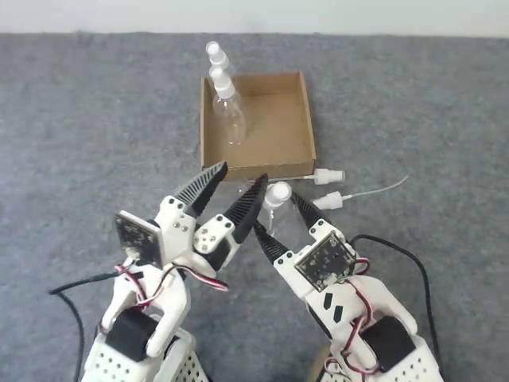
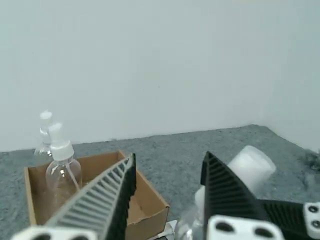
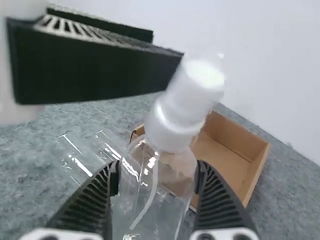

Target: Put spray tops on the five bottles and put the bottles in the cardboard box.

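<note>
Steadying for capping, the clear bottle (image 3: 150, 197) is gripped by the right end effector (image 3: 156, 172); the left end effector (image 1: 242, 173) is open beside its spray top (image 3: 190, 95).

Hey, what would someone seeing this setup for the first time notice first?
Front and centre, the right gripper has its jaws closed on a clear plastic bottle with a white spray top, just short of the brown cardboard box. The left gripper hangs open beside it, and a second clear capped bottle stands inside the box.

Bright even light, perhaps from overhead, soft faint shadows, glints on clear bottle (image 3: 150, 192)
</note>
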Robot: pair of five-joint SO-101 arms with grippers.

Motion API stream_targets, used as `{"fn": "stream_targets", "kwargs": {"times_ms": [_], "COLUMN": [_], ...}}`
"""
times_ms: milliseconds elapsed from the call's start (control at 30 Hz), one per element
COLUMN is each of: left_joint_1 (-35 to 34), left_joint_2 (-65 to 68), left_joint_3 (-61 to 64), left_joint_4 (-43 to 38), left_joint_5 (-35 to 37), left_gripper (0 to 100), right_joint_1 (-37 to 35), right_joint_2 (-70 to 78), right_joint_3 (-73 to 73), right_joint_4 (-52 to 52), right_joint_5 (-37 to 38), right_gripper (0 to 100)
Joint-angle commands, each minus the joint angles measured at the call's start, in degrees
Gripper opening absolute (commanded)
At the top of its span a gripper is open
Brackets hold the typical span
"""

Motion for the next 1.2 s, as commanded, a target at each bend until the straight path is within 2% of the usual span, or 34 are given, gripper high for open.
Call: {"fn": "stream_targets", "kwargs": {"times_ms": [0,133,333,433,600,700,1033,1167], "left_joint_1": [5.0,4.2,-2.5,-7.1,-20.0,-25.2,-33.2,-41.9], "left_joint_2": [0.2,-0.3,-0.3,-0.3,-0.3,-0.3,-0.3,-0.3], "left_joint_3": [0.4,-0.5,-3.2,-4.7,-7.3,-8.7,-10.0,-7.3], "left_joint_4": [-1.0,0.4,0.5,0.6,0.4,0.4,-2.2,-0.7], "left_joint_5": [-4.5,-4.6,-4.5,-3.1,6.4,9.8,11.9,11.9], "left_gripper": [16,16,16,16,16,16,16,16], "right_joint_1": [-0.2,-0.2,0.0,1.2,2.9,2.6,2.9,2.9], "right_joint_2": [-1.0,-1.0,-1.0,-1.0,-1.0,-1.0,-0.9,-0.9], "right_joint_3": [-4.3,-4.1,-4.0,-4.0,-4.0,-4.0,-4.0,-4.1], "right_joint_4": [-1.6,-1.6,-1.5,-1.2,-1.0,-1.0,-1.6,-2.0], "right_joint_5": [-0.1,-0.1,-0.1,-0.4,-0.5,-0.5,-0.1,0.0], "right_gripper": [0.7,0.7,0.7,0.7,0.7,0.7,0.7,0.7]}}
